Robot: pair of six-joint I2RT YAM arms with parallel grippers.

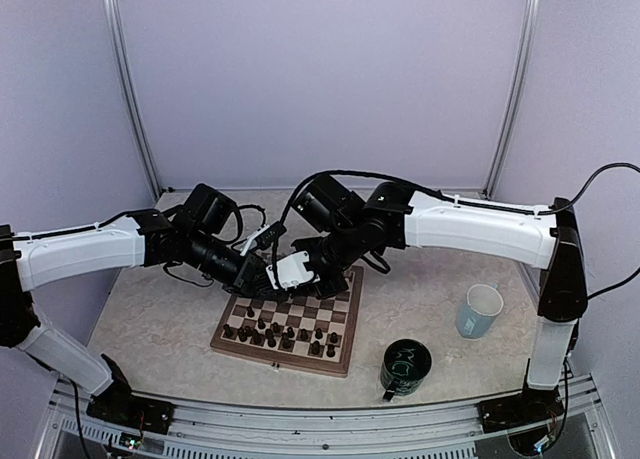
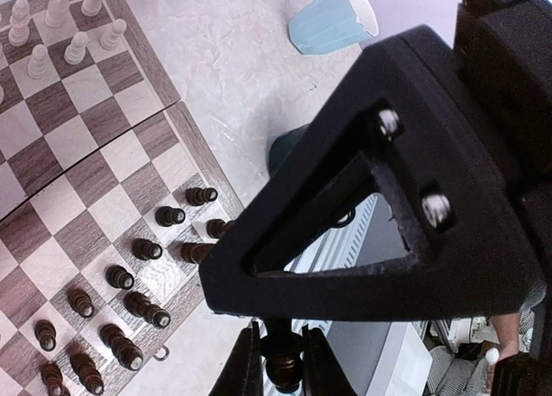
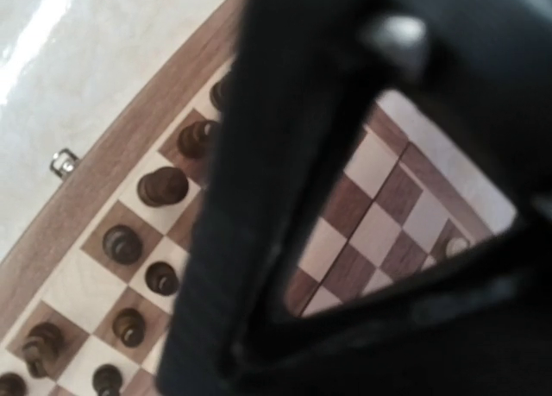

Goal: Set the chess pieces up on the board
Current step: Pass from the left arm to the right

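The board (image 1: 345,331) lies in the middle of the table, with dark chess pieces (image 1: 290,334) on its near rows. Both grippers meet over its far left part. In the left wrist view my left gripper (image 2: 282,348) is shut on a dark brown piece (image 2: 285,368), held off the board's edge. A big black triangular finger (image 2: 483,241) of the other arm sits right above that piece. Cream pieces (image 2: 60,16) stand at the board's (image 2: 86,154) far side, dark ones (image 2: 142,249) near. My right gripper (image 1: 308,272) is over the board (image 3: 371,206); a blurred black shape hides its jaws.
A pale blue mug (image 1: 480,309) stands right of the board, and it also shows in the left wrist view (image 2: 332,21). A dark green mug (image 1: 405,367) stands near the board's front right corner. A metal latch (image 3: 62,163) sticks out from the board's border.
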